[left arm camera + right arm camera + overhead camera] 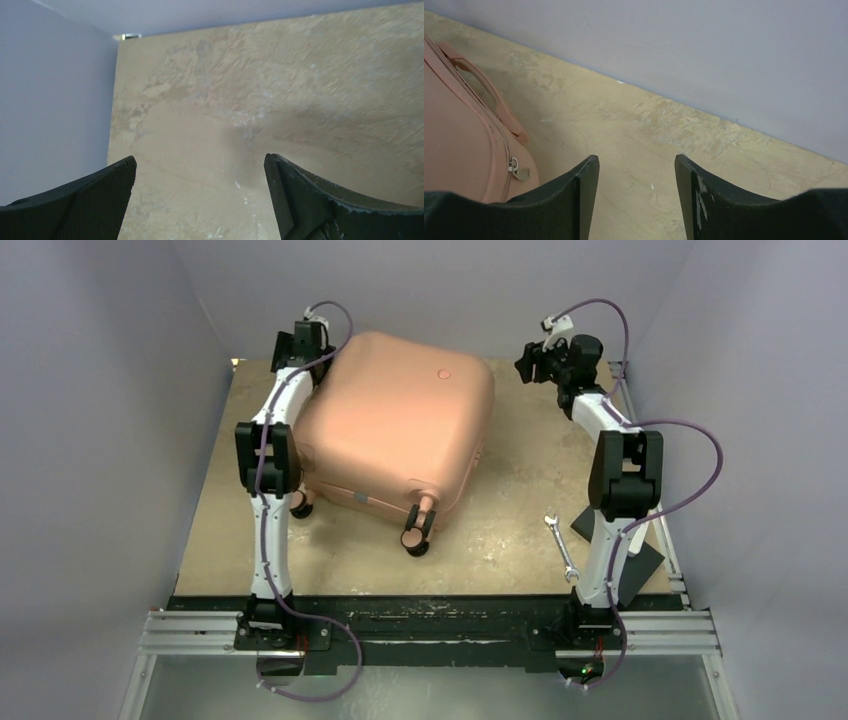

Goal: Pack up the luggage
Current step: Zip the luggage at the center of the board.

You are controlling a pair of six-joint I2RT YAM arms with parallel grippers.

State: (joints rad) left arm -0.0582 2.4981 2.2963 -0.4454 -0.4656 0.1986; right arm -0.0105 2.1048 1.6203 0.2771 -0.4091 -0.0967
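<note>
Luggage (400,425) lies closed and flat on the table (520,490), left of centre toward the far side, wheels facing near. Left gripper (200,165) hangs just beside its far-left corner, jaws spread wide, empty, only bare tabletop under it. Right gripper (636,162) hangs right of the luggage's far-right corner, jaws parted, gripping nothing. Wrench (562,548) lies near right.

The luggage (400,420) was salmon pink all over, with dark wheels (416,540). The table (500,540) was beige with a pale marbled pattern. The wrench (562,548) was silver, the cables (719,460) purple, the walls (100,440) pale lilac grey.
</note>
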